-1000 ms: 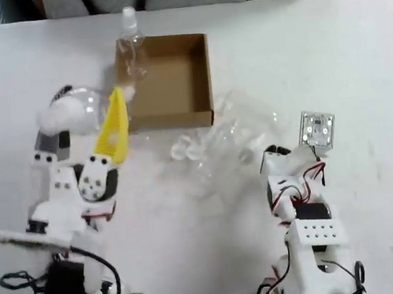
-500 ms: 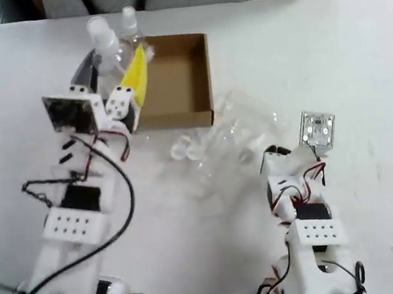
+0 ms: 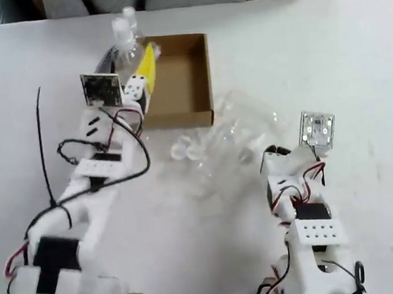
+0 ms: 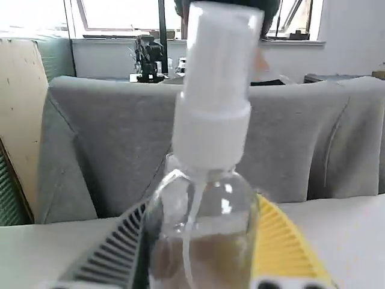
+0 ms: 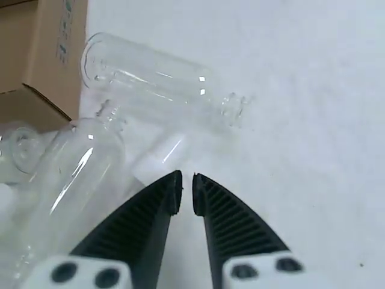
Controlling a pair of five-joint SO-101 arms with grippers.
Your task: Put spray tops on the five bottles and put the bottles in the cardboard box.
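Well, a grey upholstered sofa [image 4: 90, 150] backs the white tabletop [image 3: 355, 44], with bright windows beyond. On the tabletop, the open brown cardboard box [image 3: 181, 78] has one capped bottle [image 3: 129, 14] standing at its far left corner. Just beside that, my left pincer [image 3: 126, 63] grips a clear plastic bottle with a white spray top [image 4: 204, 229], upright over the box's left wall. Released here, I reckon it catches the wall and topples out. My right pincer [image 5: 185, 192], almost shut and empty, hovers by uncapped clear bottles [image 5: 156, 75] lying loose.

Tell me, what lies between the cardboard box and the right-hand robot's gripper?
A cluster of clear bottles lying on their sides; the high view shows them between the box and the right gripper.
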